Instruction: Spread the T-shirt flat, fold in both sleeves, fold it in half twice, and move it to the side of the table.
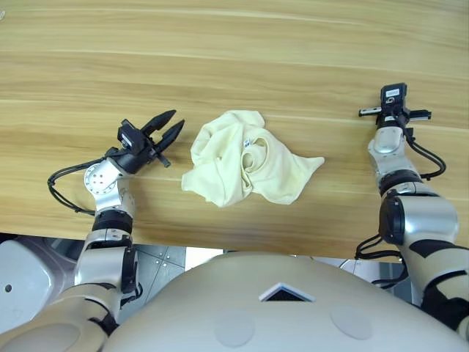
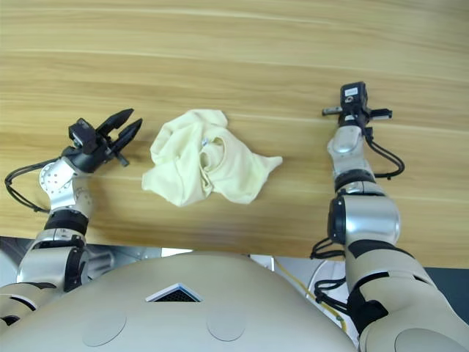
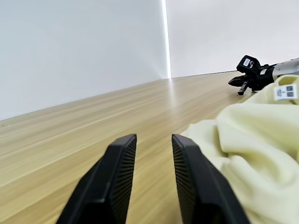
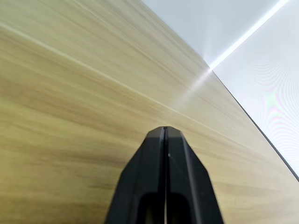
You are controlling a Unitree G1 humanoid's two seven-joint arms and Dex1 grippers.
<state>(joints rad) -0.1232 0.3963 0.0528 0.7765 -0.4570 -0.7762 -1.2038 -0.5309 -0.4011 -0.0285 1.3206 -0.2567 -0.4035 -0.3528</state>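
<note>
A pale yellow T-shirt (image 1: 242, 158) lies crumpled in a heap on the wooden table (image 1: 293, 44), near the front edge and between my arms. Its neck opening with a white label faces up. My left gripper (image 1: 173, 123) hovers just left of the heap, pointing past its far side, open with a narrow gap and nothing between its fingers (image 3: 122, 158); the cloth (image 3: 261, 140) sits just off to one side of them. My right gripper (image 1: 394, 99) is well to the right of the shirt, low over bare wood, with its jaws pressed together (image 4: 165, 128) and nothing in them.
Bare wood stretches behind the shirt and out to both sides. The table's front edge (image 1: 242, 249) runs just below the heap. White walls (image 3: 84, 46) stand beyond the far edge.
</note>
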